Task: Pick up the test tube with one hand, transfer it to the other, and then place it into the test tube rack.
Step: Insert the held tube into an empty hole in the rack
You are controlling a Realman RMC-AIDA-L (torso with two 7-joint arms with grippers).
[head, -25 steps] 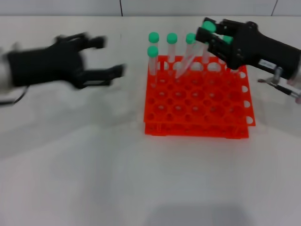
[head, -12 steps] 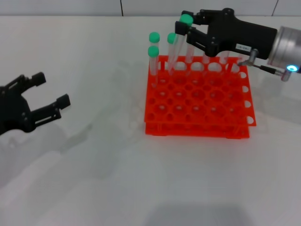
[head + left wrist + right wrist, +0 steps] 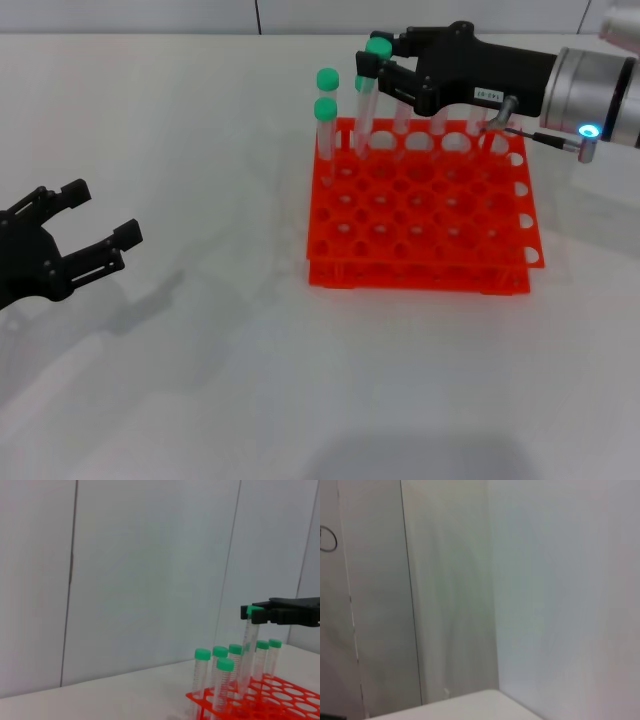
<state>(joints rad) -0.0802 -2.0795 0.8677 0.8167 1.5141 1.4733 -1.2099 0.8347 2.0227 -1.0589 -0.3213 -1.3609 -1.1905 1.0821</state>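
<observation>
My right gripper (image 3: 379, 58), the one with the white label, is shut on the green cap of the test tube (image 3: 366, 112). It holds the tube slightly tilted over the back left of the orange-red rack (image 3: 420, 262), with the tube's lower end at the back row of holes. The left wrist view shows the same grip, the right gripper (image 3: 256, 614) on the tube (image 3: 248, 645) above the rack (image 3: 272, 700). My left gripper (image 3: 88, 222) is open and empty, low at the far left, well away from the rack.
Several other green-capped tubes (image 3: 325, 125) stand in the rack's back rows, close around the held tube. The rack's front rows are free holes. A silver fitting with a blue light (image 3: 588, 132) sits on the right arm. The right wrist view shows mostly wall, with a bit of the white table top at the bottom.
The right gripper has moved left along the rack's back row with the tube, which now stands more upright. The left gripper has drawn back to the far left and lower.
</observation>
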